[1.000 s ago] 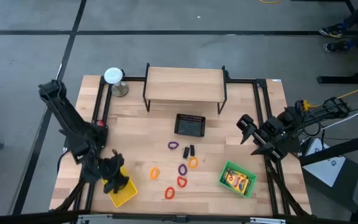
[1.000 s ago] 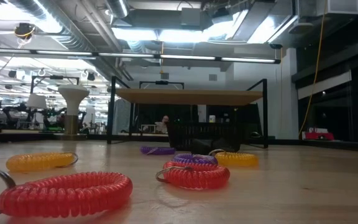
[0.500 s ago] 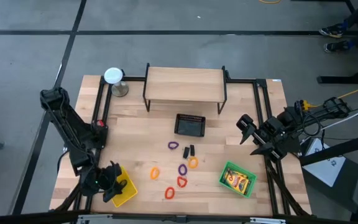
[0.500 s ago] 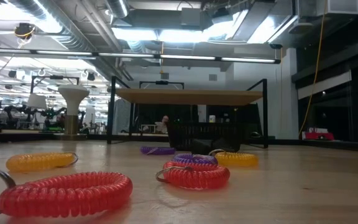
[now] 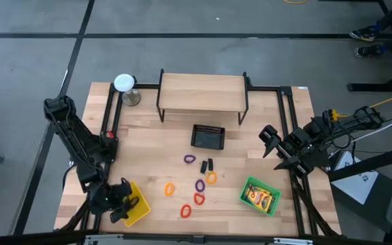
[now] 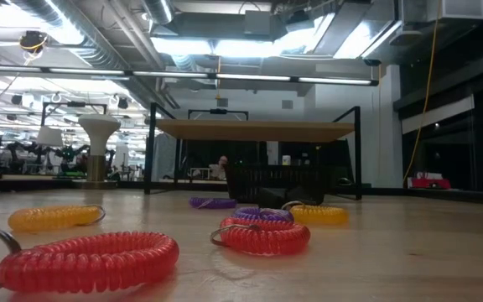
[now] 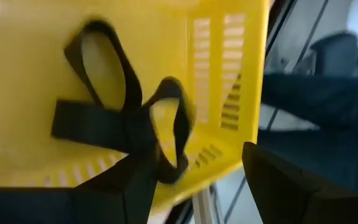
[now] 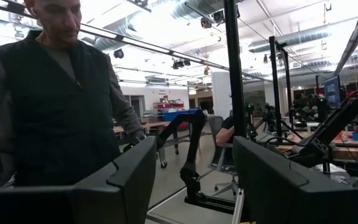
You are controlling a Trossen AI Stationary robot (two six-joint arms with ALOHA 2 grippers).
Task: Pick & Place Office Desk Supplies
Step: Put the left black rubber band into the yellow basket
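Note:
A black binder clip (image 7: 126, 127) lies on the floor of the yellow tray (image 5: 136, 211) at the table's near left corner. My left gripper (image 5: 126, 197) hangs over that tray, open (image 7: 194, 190), its fingers on either side of the clip's near end. Coiled rings lie at mid-table: two purple (image 5: 190, 159), two orange (image 5: 211, 177) and two red (image 5: 186, 211). Small black clips (image 5: 206, 165) lie among them. A yellow crayon pack (image 5: 260, 198) lies in the green tray (image 5: 249, 185). My right gripper (image 5: 269, 143) waits open at the table's right side.
A black mesh basket (image 5: 208, 137) stands in front of a wooden shelf (image 5: 203, 93) at the far side. A white-topped round object (image 5: 124, 83) sits at the far left. A person in a dark vest (image 8: 48, 106) stands beyond the table. Bare wood lies between rings and trays.
My left gripper has gone toward the table's near left corner, down over the yellow tray, and its fingers now stand farther apart than a second ago. The rings and the right arm have kept still.

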